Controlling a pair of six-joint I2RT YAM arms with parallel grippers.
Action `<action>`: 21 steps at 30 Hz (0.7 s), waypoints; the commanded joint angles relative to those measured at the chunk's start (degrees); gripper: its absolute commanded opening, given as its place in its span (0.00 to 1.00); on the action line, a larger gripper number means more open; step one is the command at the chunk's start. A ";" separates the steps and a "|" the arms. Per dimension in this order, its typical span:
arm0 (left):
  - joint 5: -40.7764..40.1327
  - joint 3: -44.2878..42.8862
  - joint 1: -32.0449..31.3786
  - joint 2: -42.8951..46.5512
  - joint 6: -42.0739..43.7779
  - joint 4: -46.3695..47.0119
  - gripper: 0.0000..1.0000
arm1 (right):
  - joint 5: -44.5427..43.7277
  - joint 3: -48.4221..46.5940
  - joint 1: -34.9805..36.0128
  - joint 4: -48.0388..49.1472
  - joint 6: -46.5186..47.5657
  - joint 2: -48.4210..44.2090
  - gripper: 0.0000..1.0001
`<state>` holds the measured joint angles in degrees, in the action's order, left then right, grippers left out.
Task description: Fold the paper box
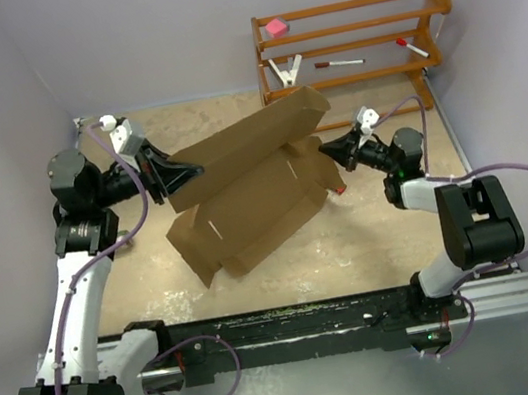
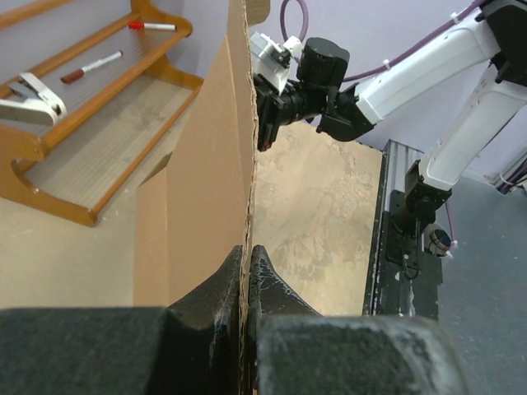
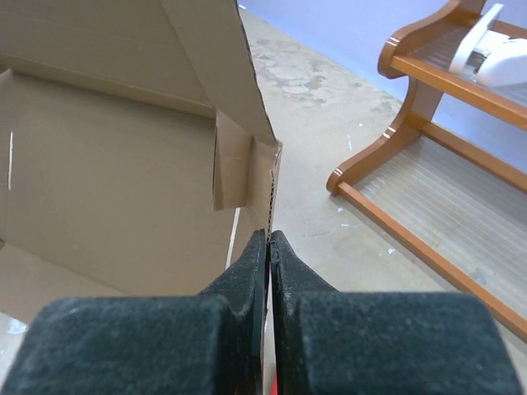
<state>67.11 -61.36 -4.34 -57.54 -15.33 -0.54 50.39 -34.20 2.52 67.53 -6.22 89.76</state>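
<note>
Behind paper box [image 1: 244,196], small red object [image 1: 341,188] mostly hidden, wooden rack [image 3: 394,53] cut off in wrist views

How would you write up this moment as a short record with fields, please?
paper box: brown cardboard, mid-table, partly folded; one long panel raised and tilted over the flat part
left gripper: shut on the raised panel's edge, at its left end
right gripper: shut on a cardboard edge at the box's right end
table: tan, worn surface under the box
wooden rack: far right corner, away from both arms
on the rack: pink block, white clip, two markers
task state: fold unfinished
</note>
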 commanded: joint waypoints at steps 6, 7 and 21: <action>-1.67 1.90 -0.62 1.98 0.03 -2.93 0.04 | 0.71 -2.44 0.91 -24.96 22.65 -9.91 0.00; -1.90 1.89 -0.59 1.97 -0.10 -2.92 0.04 | -0.04 -3.33 0.90 -27.91 24.02 -9.86 0.00; -7.70 0.90 -0.58 0.70 -2.69 -1.98 0.04 | 3.16 -20.70 -2.93 -61.89 39.63 -15.91 0.69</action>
<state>60.58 -59.83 -4.60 -57.14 -17.08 -3.22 47.99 -52.86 -0.30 11.25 26.06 80.25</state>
